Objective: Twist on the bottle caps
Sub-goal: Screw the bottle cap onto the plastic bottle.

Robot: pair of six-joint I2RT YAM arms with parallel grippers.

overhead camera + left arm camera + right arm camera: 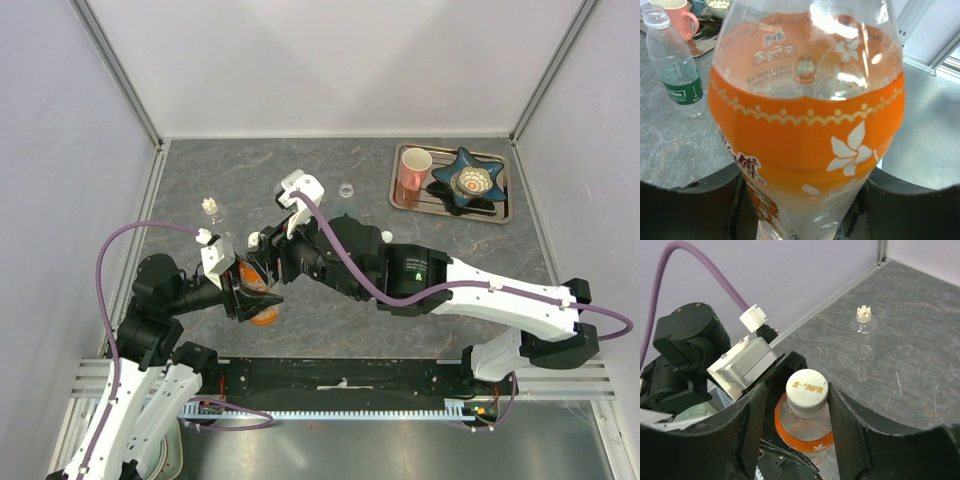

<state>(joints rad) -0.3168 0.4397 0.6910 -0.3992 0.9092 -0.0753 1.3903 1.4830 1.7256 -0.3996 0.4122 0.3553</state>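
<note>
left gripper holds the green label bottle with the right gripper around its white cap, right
No: the left gripper holds the orange bottle, as the left wrist view shows; the green-label bottle stands apart. The right gripper is around the orange bottle's white cap.

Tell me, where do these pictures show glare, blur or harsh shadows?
Left wrist view: white glare patches on the clear shoulder of the orange bottle, which crowds the frame. Right wrist view: the white cap is sharp; the tiny clear bottle nearly vanishes against the table. Top view: even light, only soft shadows.
</note>
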